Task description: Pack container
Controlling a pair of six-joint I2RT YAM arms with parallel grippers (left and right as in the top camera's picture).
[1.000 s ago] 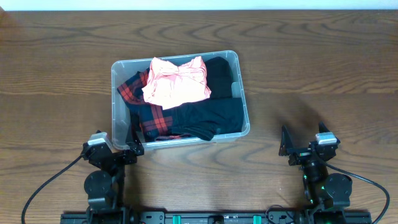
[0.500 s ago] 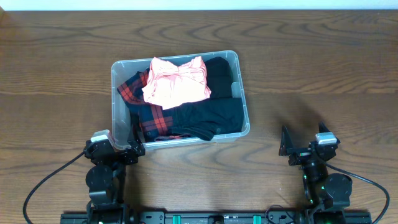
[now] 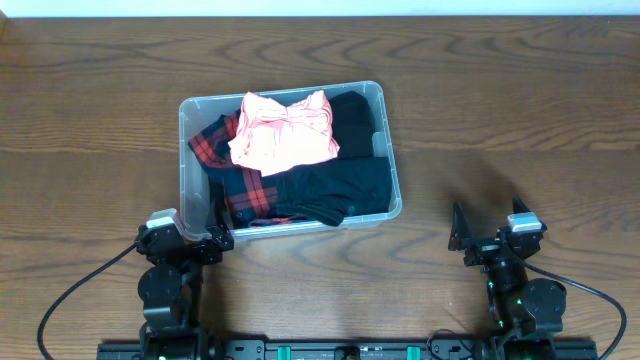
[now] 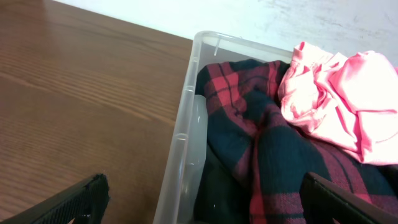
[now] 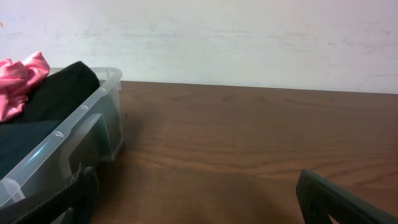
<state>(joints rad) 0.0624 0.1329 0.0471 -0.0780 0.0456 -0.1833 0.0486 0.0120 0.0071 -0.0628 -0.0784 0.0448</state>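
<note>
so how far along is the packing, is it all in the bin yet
Done: the container holds a pink garment, a plaid garment and a black garment. In hand: nothing; the left gripper and right gripper are both open and empty, near the table's front edge. Left: probably little; no other item shows outside the container, though the pink garment lies heaped on top.

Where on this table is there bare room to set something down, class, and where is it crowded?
Bare table lies right of the container, ahead of the right end effector; more lies left of the container and behind it. Crowded: the container itself, heaped with clothes, and its near-left corner, where the left end effector sits close.
</note>
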